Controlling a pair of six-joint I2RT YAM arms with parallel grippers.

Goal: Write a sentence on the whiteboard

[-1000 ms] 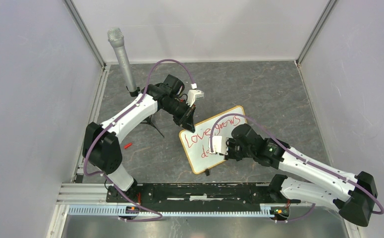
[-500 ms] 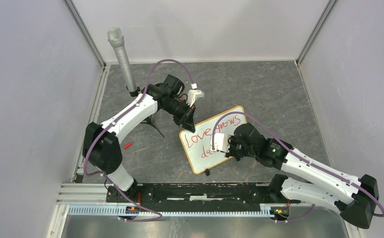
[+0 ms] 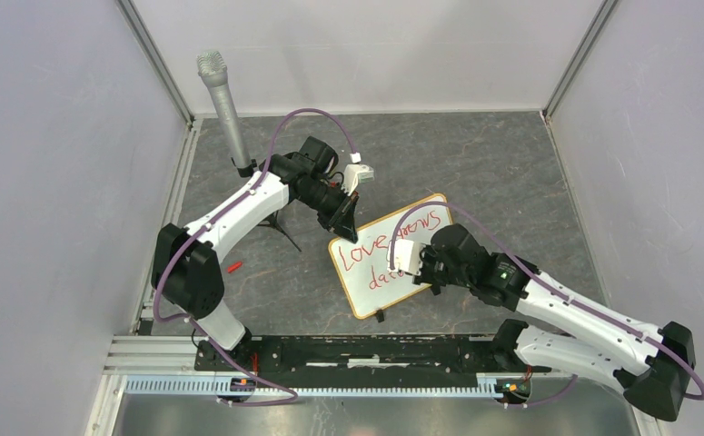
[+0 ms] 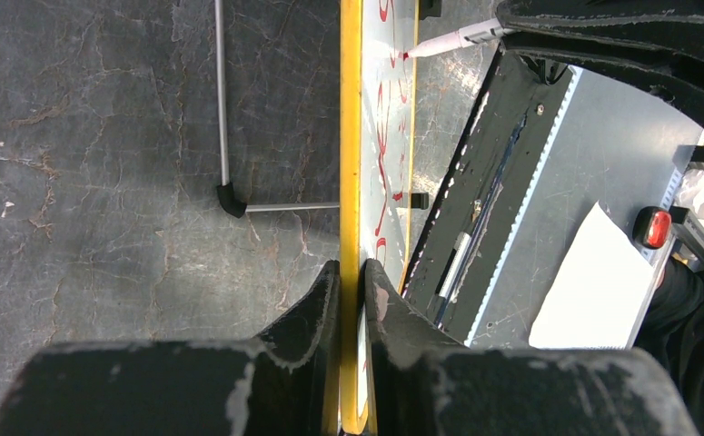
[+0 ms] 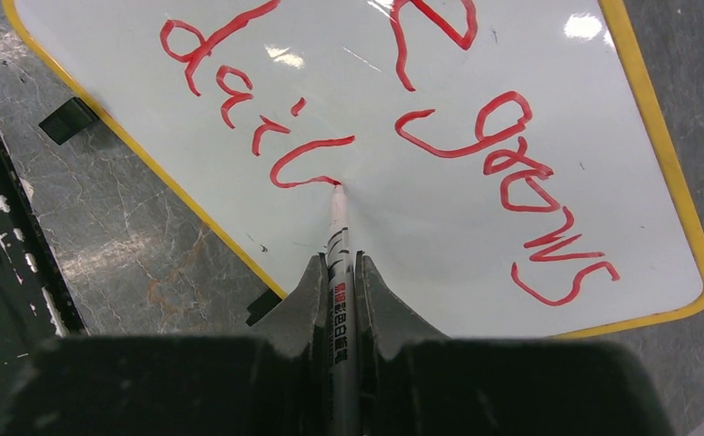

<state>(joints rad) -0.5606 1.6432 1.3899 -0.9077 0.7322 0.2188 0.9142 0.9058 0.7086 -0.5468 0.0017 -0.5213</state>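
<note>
The whiteboard [image 3: 416, 277] lies tilted on the dark table, its yellow frame [image 5: 664, 162] and a black clip foot [image 5: 66, 119] showing in the right wrist view. Red cursive words of the sentence [image 5: 502, 154] run in two lines; the lower line reads "dail" with its last stroke unfinished. My right gripper [image 5: 341, 265] is shut on a white marker [image 5: 337, 238], whose red tip touches the board at the end of that stroke. At the board's far-left corner, my left gripper [image 4: 352, 272] is shut on the whiteboard's frame edge [image 4: 350, 136].
A grey microphone [image 3: 223, 104] stands on a thin tripod [image 3: 280, 227] at the back left. A small red marker cap [image 3: 233, 266] lies on the table left of the board. The black rail [image 3: 366, 350] runs along the near edge.
My right gripper has moved the marker to the right along the lower line, adding red letters after "da". The left arm and the board have stayed still.
</note>
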